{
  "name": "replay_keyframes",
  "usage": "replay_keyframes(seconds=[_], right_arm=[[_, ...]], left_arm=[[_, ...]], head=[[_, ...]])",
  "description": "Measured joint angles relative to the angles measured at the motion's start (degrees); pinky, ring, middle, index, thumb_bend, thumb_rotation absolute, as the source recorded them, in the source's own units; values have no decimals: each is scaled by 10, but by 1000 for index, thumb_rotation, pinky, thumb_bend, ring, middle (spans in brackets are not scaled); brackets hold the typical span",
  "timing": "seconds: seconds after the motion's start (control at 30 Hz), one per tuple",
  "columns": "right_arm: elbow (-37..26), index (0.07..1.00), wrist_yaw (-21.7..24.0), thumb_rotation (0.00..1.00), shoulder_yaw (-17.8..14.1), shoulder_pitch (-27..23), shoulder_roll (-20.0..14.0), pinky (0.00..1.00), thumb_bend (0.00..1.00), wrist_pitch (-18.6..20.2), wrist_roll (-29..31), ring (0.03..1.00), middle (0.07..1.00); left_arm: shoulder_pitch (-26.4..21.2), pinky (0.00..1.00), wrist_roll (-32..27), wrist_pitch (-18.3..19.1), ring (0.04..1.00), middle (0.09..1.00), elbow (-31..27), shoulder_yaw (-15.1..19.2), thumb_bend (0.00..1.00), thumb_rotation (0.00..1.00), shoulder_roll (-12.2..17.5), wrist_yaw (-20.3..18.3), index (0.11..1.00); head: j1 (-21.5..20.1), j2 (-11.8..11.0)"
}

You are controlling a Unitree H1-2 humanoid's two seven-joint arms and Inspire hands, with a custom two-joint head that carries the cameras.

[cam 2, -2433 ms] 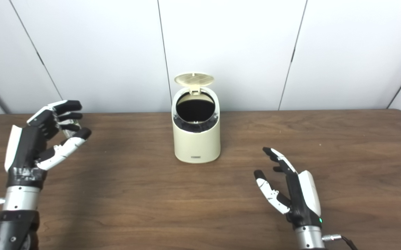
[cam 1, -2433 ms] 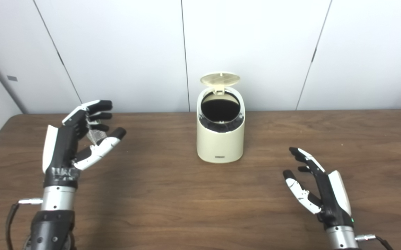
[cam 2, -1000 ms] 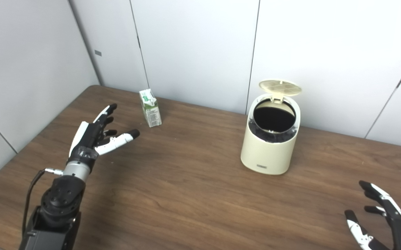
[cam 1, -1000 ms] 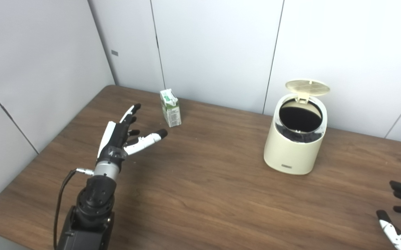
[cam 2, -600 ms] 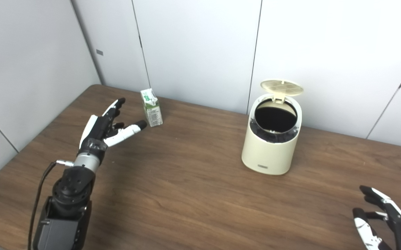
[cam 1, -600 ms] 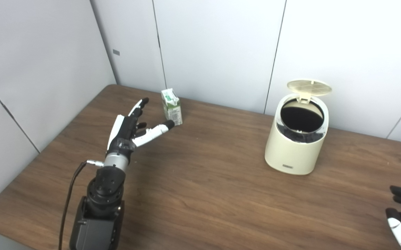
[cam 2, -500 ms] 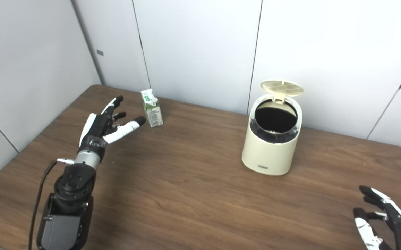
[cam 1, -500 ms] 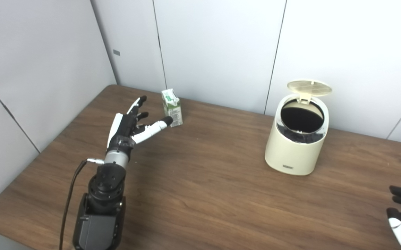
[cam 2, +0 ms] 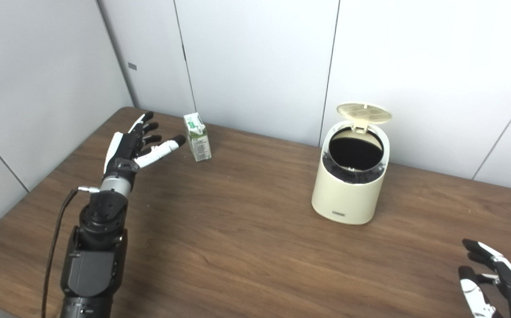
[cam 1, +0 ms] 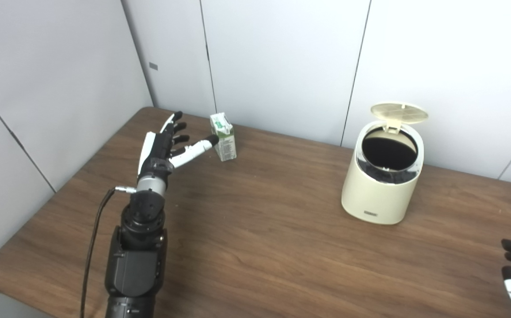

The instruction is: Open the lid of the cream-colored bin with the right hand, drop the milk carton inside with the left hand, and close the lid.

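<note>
A small white and green milk carton (cam 1: 223, 142) stands upright near the table's far left corner. My left hand (cam 1: 167, 147) is open just left of it, fingers spread, thumb tip close to the carton's side; whether they touch I cannot tell. The cream-colored bin (cam 1: 383, 181) stands right of centre with its round lid (cam 1: 399, 112) tipped up at the back and its dark inside showing. My right hand (cam 2: 494, 276) is open at the bottom right edge, partly cut off, holding nothing.
The brown wooden table (cam 1: 255, 247) ends at the left edge and near left corner. White wall panels (cam 1: 282, 57) rise close behind the carton and bin. A black cable (cam 1: 94, 234) hangs along my left forearm.
The camera swung left, bringing the carton into view. My left hand reached forward and down toward the carton until its thumb is beside it. The right hand stayed low at the right edge.
</note>
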Motion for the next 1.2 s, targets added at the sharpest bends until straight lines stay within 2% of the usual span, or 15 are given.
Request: replay_keyframes(seconds=[0.03,0.17,0.23,0.43,0.57,0.8,1.03,1.1,1.13,1.17,1.2], right_arm=[[0,743,0,755,0,0,0,545,152,0,0,755,781],[0,737,0,771,1,0,1,533,165,-2,-1,744,773],[0,747,0,780,0,0,1,550,173,-2,-1,759,784],[0,748,1,767,0,1,2,555,156,-1,1,763,787],[-1,745,1,768,0,1,3,555,151,-1,-1,759,781],[-5,737,0,738,0,8,3,545,168,-2,0,753,775],[-21,742,1,747,-4,21,3,549,188,0,1,759,779],[-23,736,1,832,-4,22,3,531,193,2,-6,743,773],[-27,736,1,836,-4,23,3,530,192,5,-15,742,773],[-31,730,1,792,-4,25,3,508,138,9,-24,736,768],[-37,727,1,774,-4,27,3,501,120,16,-29,734,767]], left_arm=[[-4,984,-7,0,1000,1000,6,9,1000,470,-3,0,1000],[-22,999,-14,0,1000,1000,33,20,1000,481,-2,-1,1000],[-30,1000,-2,0,1000,1000,49,18,1000,429,4,-5,1000],[-60,870,42,0,963,999,99,19,1000,370,24,-33,1000],[-77,955,65,0,987,1000,134,27,1000,351,26,-60,1000],[-101,970,87,0,973,991,186,27,1000,320,34,-87,1000],[-115,953,75,0,977,994,217,6,1000,322,54,-84,1000],[-116,964,70,0,995,1000,222,-4,1000,272,57,-82,1000],[-116,964,68,0,996,1000,223,-8,1000,269,58,-81,1000],[-116,901,66,0,955,974,227,-13,1000,265,58,-79,1000],[-117,879,66,0,941,965,233,-18,1000,263,60,-76,1000]], head=[[1,-1],[1,-1],[0,-4],[-1,-4],[-3,-4],[-9,-4],[-9,-4],[-10,-9],[-10,-9],[-10,-9],[-11,-11]])
